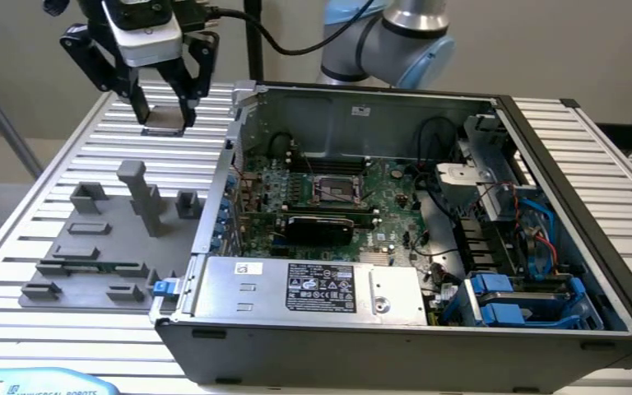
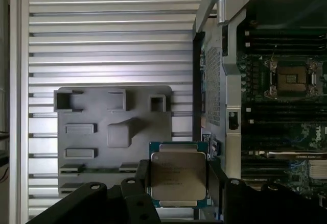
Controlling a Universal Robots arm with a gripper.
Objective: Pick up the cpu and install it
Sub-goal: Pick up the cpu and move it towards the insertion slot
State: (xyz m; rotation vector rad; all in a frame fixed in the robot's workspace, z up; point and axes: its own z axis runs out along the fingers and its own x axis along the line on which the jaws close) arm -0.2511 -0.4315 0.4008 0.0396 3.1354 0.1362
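**Slatted metal surface** (image 1: 63,148) before a pale wall. It carries a grey tray (image 1: 129,247) and, on the exterior view's right, an open computer case (image 1: 563,164). Bare slats lie between the tray and the surface's far edge. The jaws grasp the cpu (image 2: 178,175) by two opposite edges, holding it level in the air over the surface, near the case's wall. Inside the case, the motherboard (image 1: 388,193) shows its square socket (image 1: 332,191). The tray holds a thin green memory stick (image 1: 102,266).
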